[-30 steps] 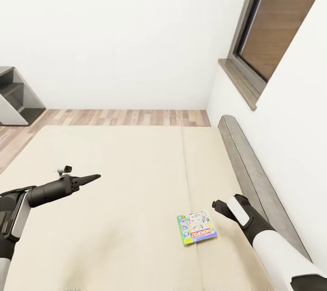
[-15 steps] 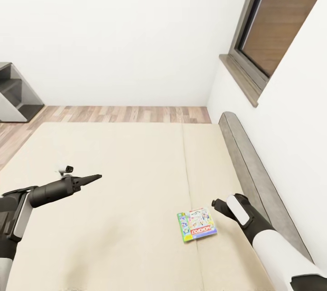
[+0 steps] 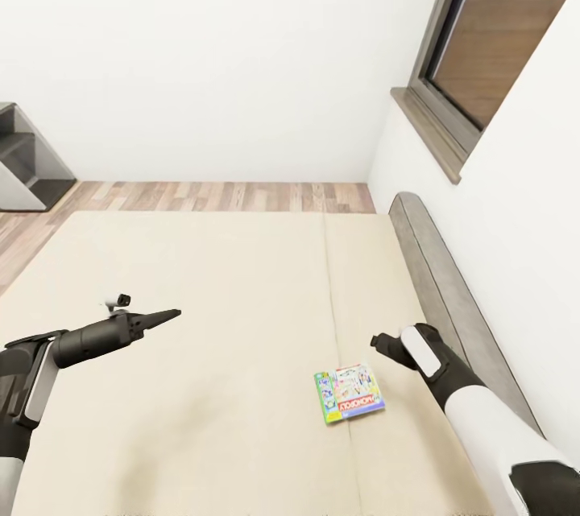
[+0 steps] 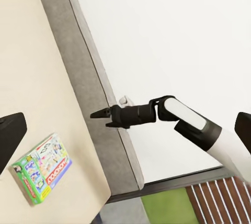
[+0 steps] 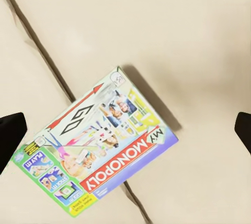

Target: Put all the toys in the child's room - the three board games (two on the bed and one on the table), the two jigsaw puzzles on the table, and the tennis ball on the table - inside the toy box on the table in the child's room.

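Note:
One of the board games, a white-and-green "My Monopoly" box, lies flat on the beige sheet of the bed, across a seam and close to the headboard. My right gripper hovers just beyond the box's far right corner. In the right wrist view its dark fingertips stand far apart at the picture's edges with the box between and below them, untouched. My left gripper floats over the bed's left half, far from the box and holding nothing. Its fingertips are wide apart, and the box appears off to the lower left in its wrist view.
The dark grey headboard runs along the white wall on the right, under a dark-framed window. A wood-plank floor lies past the bed's far edge. A dark-grey stepped unit stands at the far left.
The whole head view has shifted a little, so the camera moved. My right gripper has edged slightly farther out over the bed relative to the box. The box lies as before.

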### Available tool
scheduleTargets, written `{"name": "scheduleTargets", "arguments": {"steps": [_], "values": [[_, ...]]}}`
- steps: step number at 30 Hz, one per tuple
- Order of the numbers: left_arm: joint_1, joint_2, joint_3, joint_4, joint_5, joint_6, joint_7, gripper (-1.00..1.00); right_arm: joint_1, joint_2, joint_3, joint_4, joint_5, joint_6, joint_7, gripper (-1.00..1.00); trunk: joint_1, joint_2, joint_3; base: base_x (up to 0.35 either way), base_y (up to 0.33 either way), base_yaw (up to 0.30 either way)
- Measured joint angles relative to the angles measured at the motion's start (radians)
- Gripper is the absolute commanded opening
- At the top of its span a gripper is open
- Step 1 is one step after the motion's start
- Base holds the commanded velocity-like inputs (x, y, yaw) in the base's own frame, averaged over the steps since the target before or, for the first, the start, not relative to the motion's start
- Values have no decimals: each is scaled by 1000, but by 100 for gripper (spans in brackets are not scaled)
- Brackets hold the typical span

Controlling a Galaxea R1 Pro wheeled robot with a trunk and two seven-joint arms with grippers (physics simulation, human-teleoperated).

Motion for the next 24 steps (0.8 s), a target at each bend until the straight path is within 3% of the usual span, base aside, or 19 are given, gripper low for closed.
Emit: {"name": "scheduleTargets", "arguments": {"steps": [12, 24], "values": [[0, 0, 1, 0, 0, 0, 22, 100, -80, 1, 0, 6, -1, 48, -5, 100, 0, 0, -20, 0, 0, 0], [0, 0, 1, 0, 0, 0, 22, 100, -94, -1, 3, 11, -2, 50, -6, 100, 0, 0, -40, 0, 0, 0]]}}
